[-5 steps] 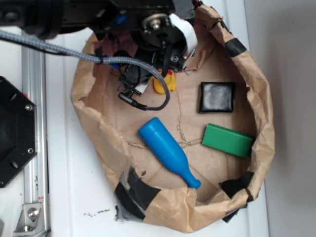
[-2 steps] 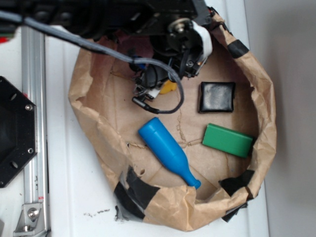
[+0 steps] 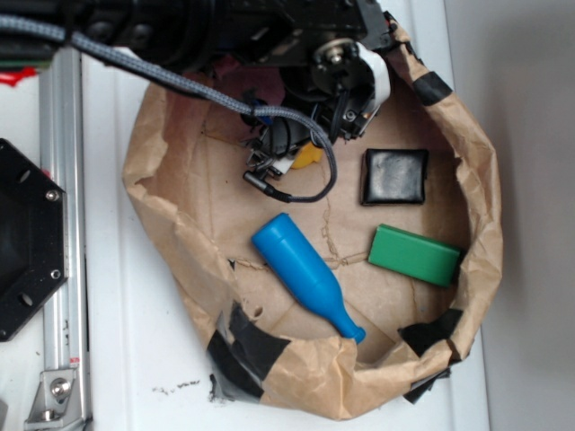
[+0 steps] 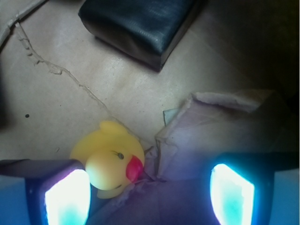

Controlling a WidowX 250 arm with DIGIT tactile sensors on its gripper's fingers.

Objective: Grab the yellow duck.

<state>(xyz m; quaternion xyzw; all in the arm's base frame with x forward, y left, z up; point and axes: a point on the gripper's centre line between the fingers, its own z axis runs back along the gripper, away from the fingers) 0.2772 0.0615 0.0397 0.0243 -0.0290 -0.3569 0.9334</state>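
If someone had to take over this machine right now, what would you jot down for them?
Claw: open, both fingers low on the paper, nothing gripped.
Yellow duck: on the floor of the paper bag, close against the finger on the left of the wrist view, off-centre in the gap. A torn paper flap lies beside its beak.
Black block: beyond the duck, apart from it.
Done: claw is down at the duck.
Left: close on the duck, then lift.
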